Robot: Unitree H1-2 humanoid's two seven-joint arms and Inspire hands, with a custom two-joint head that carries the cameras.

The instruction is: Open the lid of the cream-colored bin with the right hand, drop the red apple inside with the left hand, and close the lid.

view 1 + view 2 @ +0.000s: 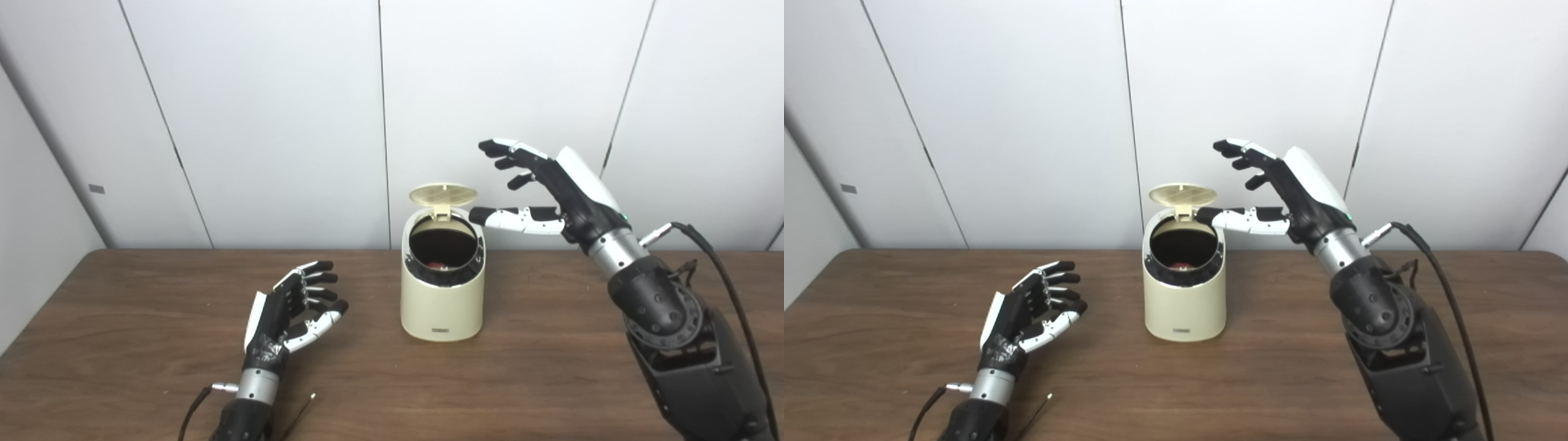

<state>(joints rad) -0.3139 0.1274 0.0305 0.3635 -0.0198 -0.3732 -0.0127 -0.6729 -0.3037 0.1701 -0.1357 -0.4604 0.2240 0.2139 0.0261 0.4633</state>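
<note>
The bin [442, 294] sits mid-table [122, 343] with its lid [443, 195] flipped up at the back, and there's a bit of red down inside that looks like the apple [437, 265], though it's mostly hidden. Right hand [545, 187] hovers beside the lid, fingers spread, holding nothing, thumb tip right by the rim. Left hand [294, 306] is low over the table left of the bin, empty, fingers loosely apart.

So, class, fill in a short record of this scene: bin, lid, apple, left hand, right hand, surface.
bin: cream-colored bin, upright on the table
lid: lid raised, hinged at the back
apple: red apple, a bit visible inside the bin
left hand: left hand open, empty, beside the bin
right hand: right hand open, raised by the lid
surface: wooden table
</note>
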